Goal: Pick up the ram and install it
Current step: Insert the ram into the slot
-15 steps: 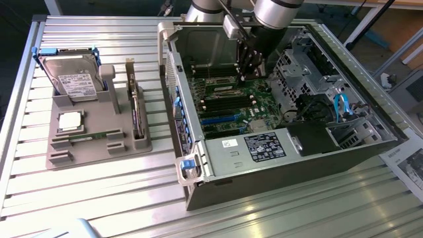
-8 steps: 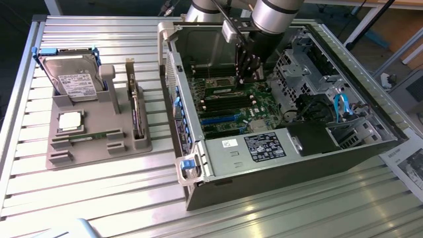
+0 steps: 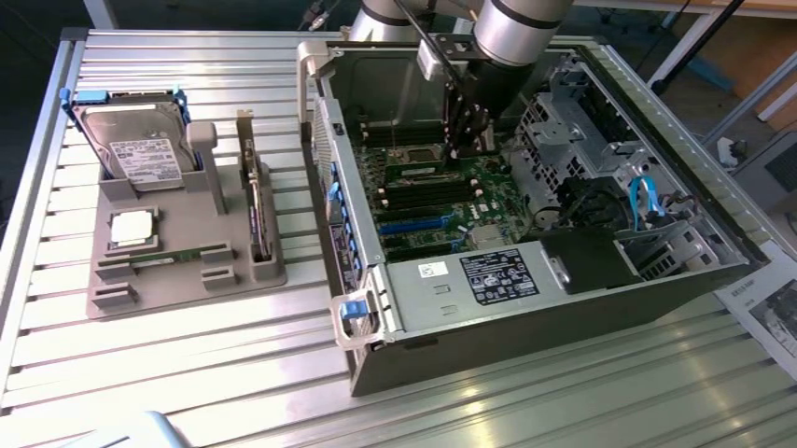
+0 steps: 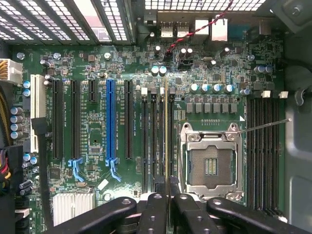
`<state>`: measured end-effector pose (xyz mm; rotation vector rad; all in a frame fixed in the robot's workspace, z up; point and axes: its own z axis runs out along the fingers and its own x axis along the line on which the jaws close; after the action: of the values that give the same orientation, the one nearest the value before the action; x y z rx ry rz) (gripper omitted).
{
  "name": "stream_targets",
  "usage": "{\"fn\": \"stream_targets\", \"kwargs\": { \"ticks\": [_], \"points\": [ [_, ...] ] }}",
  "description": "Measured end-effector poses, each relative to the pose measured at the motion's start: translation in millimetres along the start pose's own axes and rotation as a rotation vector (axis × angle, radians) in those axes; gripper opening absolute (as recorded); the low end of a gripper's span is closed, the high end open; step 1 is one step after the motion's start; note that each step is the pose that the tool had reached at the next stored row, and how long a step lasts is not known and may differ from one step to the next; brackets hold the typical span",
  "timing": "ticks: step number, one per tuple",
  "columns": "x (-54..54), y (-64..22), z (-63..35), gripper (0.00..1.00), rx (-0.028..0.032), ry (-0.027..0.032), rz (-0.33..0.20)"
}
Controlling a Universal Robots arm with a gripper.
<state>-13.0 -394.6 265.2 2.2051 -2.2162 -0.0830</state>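
Over on the exterior view's left, your grey moulded parts tray (image 3: 187, 280) has a spare slim green memory stick (image 3: 168, 255) standing on its long edge in it, well apart from the action; now across to the open dark metal computer case (image 3: 498, 317), where the black two-finger gripper (image 3: 468, 140) is down over the green motherboard (image 4: 117, 66). From the wrist, the ram (image 4: 166, 126), a thin green board seen edge-on, is pinched between the closed black fingers (image 4: 153, 209), lined up along the long black memory slots (image 4: 152, 141) just beside the empty silver processor socket (image 4: 209, 163); whether it touches a slot, I can't tell. It's light, stiff and brittle, I'd say, so grip the flat faces near the top edge, clear of the contacts
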Motion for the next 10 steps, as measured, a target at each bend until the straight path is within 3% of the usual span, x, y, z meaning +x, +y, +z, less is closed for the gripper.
{"fn": "stream_targets", "kwargs": {
  "ticks": [5,10],
  "points": [
    [0.0,-7.1,-0.4,0.12,-0.0002,0.0001,0.000],
    [0.0,-7.1,-0.4,0.12,-0.0008,0.0009,0.000]
  ]
}}
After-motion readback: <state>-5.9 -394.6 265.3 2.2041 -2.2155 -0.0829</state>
